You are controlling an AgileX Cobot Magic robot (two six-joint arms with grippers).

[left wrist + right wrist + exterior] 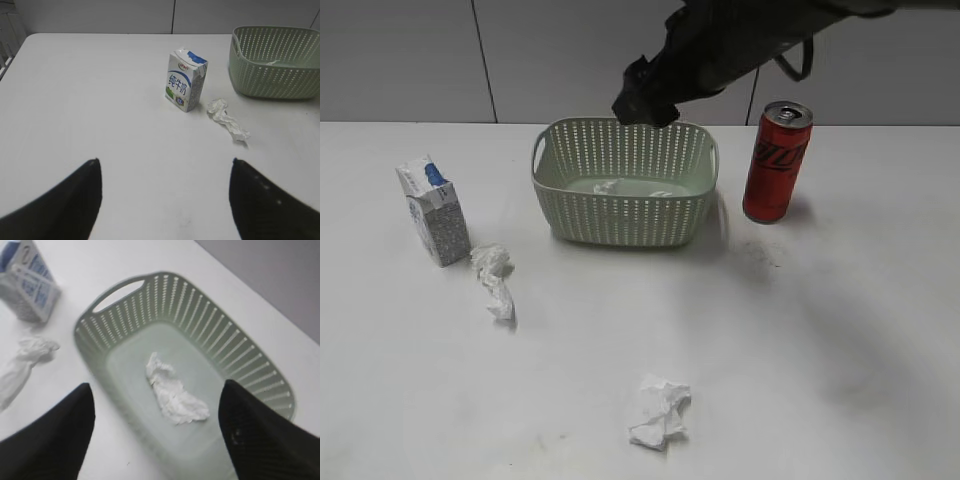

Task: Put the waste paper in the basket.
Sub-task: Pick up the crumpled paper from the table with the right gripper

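On the white bench (840,330), furthest left in the exterior view, a small blue-and-white milk carton (434,210) stands upright, and just beside it at its 4 o'clock lies a long, twisted wad of waste paper (494,280), near the carton's base but whether touching it is hard to tell. The left wrist view shows the same pair, carton (185,80) and wad (228,120), beyond the left gripper (162,200), whose dark fingers (60,205) are spread wide with only bare bench between them. Toward the middle, a second crumpled wad (658,411) lies alone at 6 o'clock from the basket (620,215), well apart from it. The pale green slotted basket stands at centre back with a third wad (608,186) on its floor. The right gripper (645,98) hovers over the basket's far rim at 12 o'clock; in the right wrist view its fingers (45,440) are released and parted, grasping nothing, with the wad (172,392) lying on the basket floor below the gap. At 3 o'clock from the basket a red drinks can (777,162) stands upright, near but clear of its end handle.
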